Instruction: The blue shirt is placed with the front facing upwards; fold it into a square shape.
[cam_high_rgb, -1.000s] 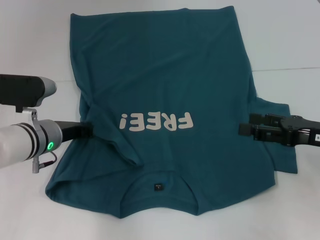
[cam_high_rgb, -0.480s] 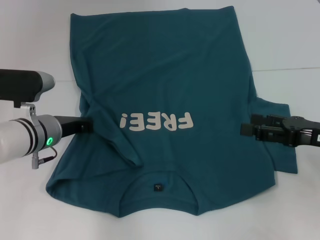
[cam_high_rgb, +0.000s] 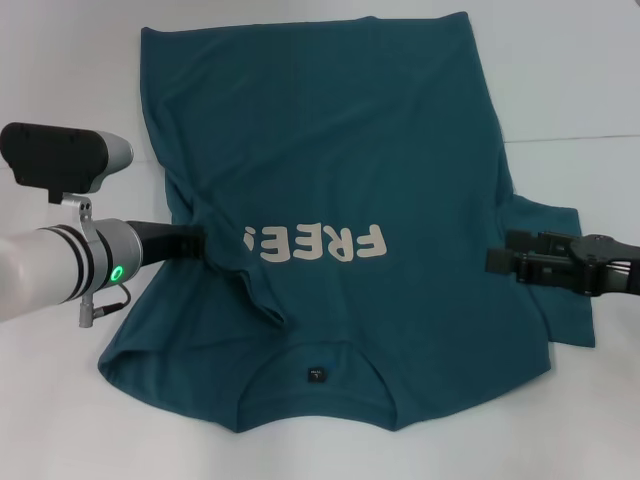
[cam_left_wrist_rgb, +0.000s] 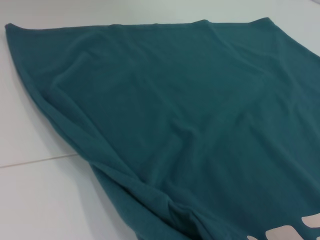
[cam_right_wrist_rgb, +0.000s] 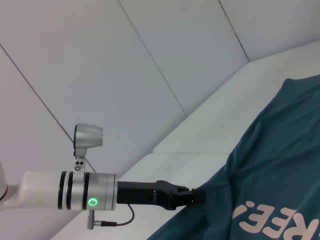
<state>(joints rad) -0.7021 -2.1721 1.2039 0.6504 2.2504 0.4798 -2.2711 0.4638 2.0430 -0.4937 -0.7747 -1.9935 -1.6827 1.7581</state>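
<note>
Your left gripper (cam_high_rgb: 203, 243) is clamped on the bunched left edge of the blue shirt (cam_high_rgb: 330, 160), which lies spread on the white table (cam_high_rgb: 580, 90). White "FREE!" lettering (cam_high_rgb: 313, 243) reads upside down. Your right gripper (cam_high_rgb: 497, 261) hovers over the right sleeve; its pincer is wide open.

We see a bare test lab: a seamed white surface (cam_high_rgb: 590, 80) stretching beyond the left claw (cam_right_wrist_rgb: 197, 196), plain pale panelled walls (cam_right_wrist_rgb: 150, 55) rising behind it, nothing domestic in sight.
</note>
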